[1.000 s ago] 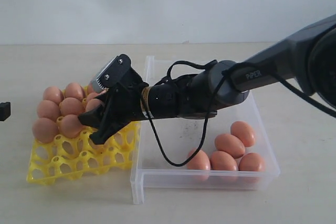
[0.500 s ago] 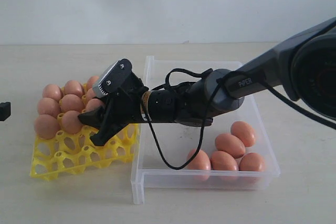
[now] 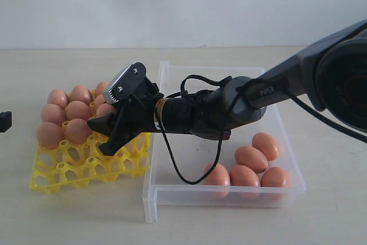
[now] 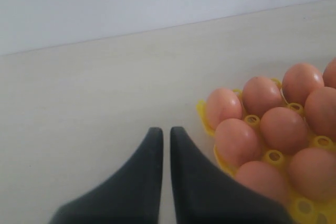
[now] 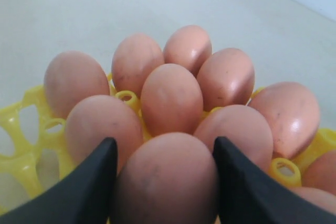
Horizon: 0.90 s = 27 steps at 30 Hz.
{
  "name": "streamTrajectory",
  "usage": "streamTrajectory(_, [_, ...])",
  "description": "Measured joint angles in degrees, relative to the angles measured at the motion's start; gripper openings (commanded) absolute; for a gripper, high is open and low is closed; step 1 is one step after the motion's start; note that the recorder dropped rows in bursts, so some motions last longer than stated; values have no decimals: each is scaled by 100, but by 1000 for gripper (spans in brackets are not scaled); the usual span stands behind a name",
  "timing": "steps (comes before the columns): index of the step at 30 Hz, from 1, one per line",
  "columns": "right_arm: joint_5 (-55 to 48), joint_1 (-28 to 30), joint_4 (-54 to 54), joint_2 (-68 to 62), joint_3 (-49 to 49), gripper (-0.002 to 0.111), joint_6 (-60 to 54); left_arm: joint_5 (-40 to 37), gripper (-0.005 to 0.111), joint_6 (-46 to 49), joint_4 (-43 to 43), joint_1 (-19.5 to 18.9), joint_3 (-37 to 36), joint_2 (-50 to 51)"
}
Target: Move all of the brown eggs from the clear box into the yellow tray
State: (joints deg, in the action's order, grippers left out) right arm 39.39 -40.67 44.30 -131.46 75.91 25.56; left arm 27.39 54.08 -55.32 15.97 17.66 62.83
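The yellow tray [image 3: 86,167] lies left of the clear box [image 3: 172,193], its far rows filled with brown eggs [image 3: 64,120]. My right gripper [image 3: 98,136] reaches across from the box and sits low over the tray's right side. In the right wrist view this gripper [image 5: 164,140] is shut on a brown egg [image 5: 165,182], one dark finger on each flank, just in front of the eggs sitting in the tray [image 5: 31,103]. Several brown eggs [image 3: 250,158] lie in the box's near right corner. My left gripper [image 3: 4,121] [image 4: 166,129] is shut and empty beside the tray [image 4: 202,111].
The near rows of the tray have open cups [image 3: 69,173]. A black cable [image 3: 172,164] loops down from the right arm over the box floor. The beige table [image 3: 69,222] runs back to a pale wall.
The right gripper has moved slightly over the tray with the egg between its fingers, and the tray has shifted a little. The left gripper has stayed put.
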Motion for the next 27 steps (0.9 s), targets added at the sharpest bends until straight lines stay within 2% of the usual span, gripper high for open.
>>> streamTrajectory(4, [0,0,0,0,0,41,-14,0,4,0,0,0,0,0])
streamTrajectory(9, [0,0,0,0,0,59,-39,0,4,0,0,0,0,0])
streamTrajectory(23, [-153,0,-27,266,0,59,175,0,4,0,0,0,0,0])
streamTrajectory(25, [-388,0,12,523,0,53,252,0,4,0,0,0,0,0])
streamTrajectory(27, [-758,0,139,801,0,39,363,0,4,0,0,0,0,0])
